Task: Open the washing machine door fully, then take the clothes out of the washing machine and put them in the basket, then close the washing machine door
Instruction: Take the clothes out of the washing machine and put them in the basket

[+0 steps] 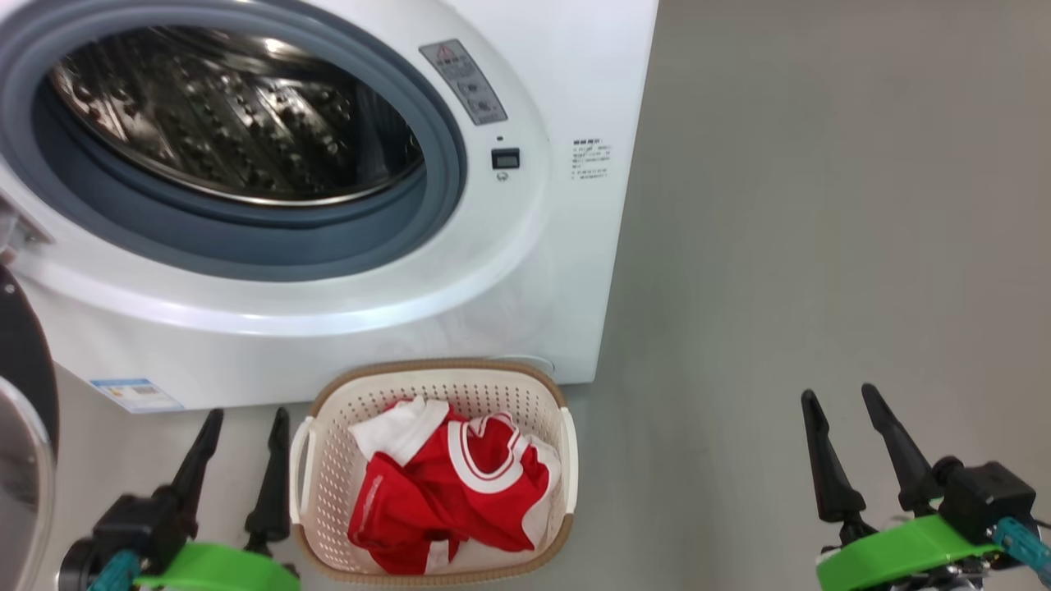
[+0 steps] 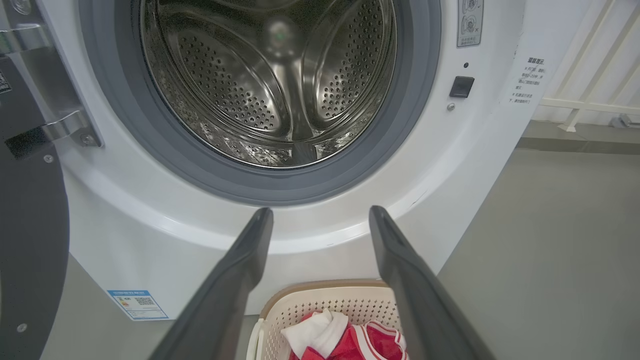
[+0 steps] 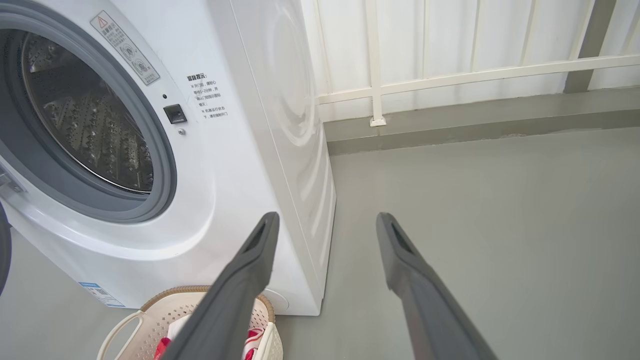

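The white washing machine [image 1: 566, 271] stands with its door [image 1: 25, 394] swung open at the far left, black rim and glass showing. Its steel drum [image 2: 270, 85] looks bare inside. On the floor in front sits the cream basket [image 1: 324, 460], holding the clothes [image 1: 452, 492]: red jerseys with white trim and a white piece. My left gripper [image 1: 250, 423] hovers open just left of the basket, nothing between its fingers. My right gripper [image 1: 839, 398] is open over bare floor, well right of the basket. The left wrist view looks over the basket [image 2: 300, 305] into the drum.
Grey floor [image 1: 821, 205] stretches to the machine's right. A white railing [image 3: 450, 75] on a low grey kerb runs behind the machine. A blue label [image 1: 135, 394] marks the machine's lower left corner.
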Controlling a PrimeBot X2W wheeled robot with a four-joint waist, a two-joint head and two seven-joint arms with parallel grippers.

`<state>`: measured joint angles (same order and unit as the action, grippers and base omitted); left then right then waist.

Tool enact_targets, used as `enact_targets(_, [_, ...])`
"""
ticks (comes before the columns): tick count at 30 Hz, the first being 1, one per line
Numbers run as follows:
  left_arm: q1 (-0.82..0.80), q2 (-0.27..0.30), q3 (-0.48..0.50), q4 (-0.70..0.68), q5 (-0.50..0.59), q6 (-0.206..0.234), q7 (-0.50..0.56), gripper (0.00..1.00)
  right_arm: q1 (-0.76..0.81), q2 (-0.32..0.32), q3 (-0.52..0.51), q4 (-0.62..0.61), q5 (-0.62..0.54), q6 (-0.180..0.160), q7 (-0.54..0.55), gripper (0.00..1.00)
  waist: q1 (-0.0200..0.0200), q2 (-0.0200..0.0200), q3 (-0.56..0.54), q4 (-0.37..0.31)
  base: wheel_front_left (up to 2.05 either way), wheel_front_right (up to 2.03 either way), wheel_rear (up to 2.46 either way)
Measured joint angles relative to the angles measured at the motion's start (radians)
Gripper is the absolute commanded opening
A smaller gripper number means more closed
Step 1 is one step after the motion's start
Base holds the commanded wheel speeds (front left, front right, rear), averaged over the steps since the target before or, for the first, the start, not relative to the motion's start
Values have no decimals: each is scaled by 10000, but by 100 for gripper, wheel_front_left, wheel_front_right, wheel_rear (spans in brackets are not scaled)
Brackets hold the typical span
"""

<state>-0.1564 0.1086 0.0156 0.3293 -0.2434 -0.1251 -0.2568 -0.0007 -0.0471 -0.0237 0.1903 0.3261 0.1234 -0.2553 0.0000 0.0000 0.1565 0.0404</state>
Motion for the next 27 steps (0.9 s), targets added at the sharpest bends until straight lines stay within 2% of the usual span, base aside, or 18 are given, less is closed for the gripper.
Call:
enact_targets(13, [1703, -226, 876, -1074, 228, 0, 0, 100, 894, 67, -301, -102, -48, 0, 0, 100, 0, 0, -649, 22, 0, 0, 0])
enact_targets(27, [1790, -318, 953, -1158, 316, 0, 0, 100, 966, 94, -293, -96, -38, 0, 0, 100, 0, 0, -766, -14, 0, 0, 0])
